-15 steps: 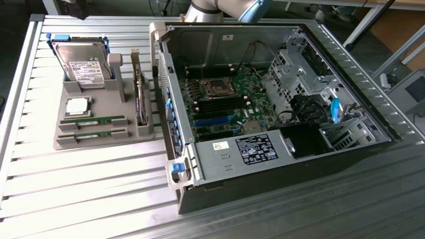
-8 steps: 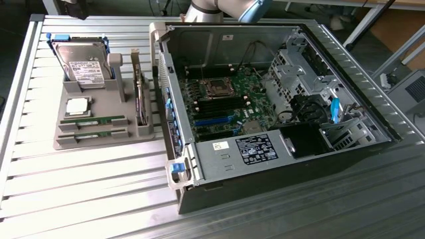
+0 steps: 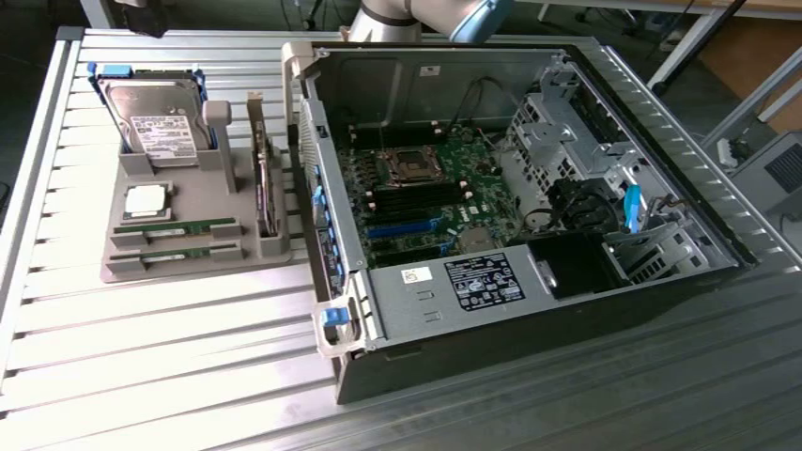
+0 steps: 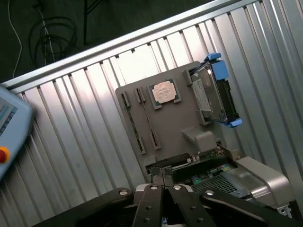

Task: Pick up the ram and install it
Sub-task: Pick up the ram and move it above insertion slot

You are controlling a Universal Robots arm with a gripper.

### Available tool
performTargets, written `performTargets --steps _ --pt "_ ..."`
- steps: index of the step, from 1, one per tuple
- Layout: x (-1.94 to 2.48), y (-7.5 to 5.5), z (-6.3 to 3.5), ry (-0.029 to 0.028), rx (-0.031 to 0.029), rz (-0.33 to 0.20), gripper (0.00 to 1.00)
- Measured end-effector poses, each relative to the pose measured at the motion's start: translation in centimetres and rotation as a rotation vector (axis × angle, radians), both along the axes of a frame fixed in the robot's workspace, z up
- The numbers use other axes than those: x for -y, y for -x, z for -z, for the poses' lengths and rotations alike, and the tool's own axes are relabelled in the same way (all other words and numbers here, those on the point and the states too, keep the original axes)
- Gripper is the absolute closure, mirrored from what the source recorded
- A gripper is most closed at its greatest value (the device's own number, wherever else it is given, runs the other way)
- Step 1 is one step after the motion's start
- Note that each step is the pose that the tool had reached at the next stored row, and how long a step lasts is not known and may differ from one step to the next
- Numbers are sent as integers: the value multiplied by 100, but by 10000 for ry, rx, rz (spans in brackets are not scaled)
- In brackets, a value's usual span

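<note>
Workshop: slatted aluminium bench (image 3: 150,357), opened computer (image 3: 376,80)

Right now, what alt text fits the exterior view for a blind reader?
An open computer case, motherboard exposed, lies on a slatted metal table. At the exterior view's left, a grey tray holds two ram sticks in slots, a silver processor chip, a hard drive and an upright expansion card.

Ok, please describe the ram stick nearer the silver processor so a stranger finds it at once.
On the exterior view's left of the open computer case stands a grey holder. Two thin green sticks lie in its slots, side by side. The ram is the one next to the square silver processor; its twin lies farther from it.
</note>
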State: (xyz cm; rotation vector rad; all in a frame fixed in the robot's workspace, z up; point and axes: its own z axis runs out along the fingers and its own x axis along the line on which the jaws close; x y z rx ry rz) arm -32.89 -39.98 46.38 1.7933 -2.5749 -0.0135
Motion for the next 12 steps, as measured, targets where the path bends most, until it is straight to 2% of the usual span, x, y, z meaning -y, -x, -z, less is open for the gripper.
performTargets --steps 12 --pt "0 0 0 66 0 -1188 91"
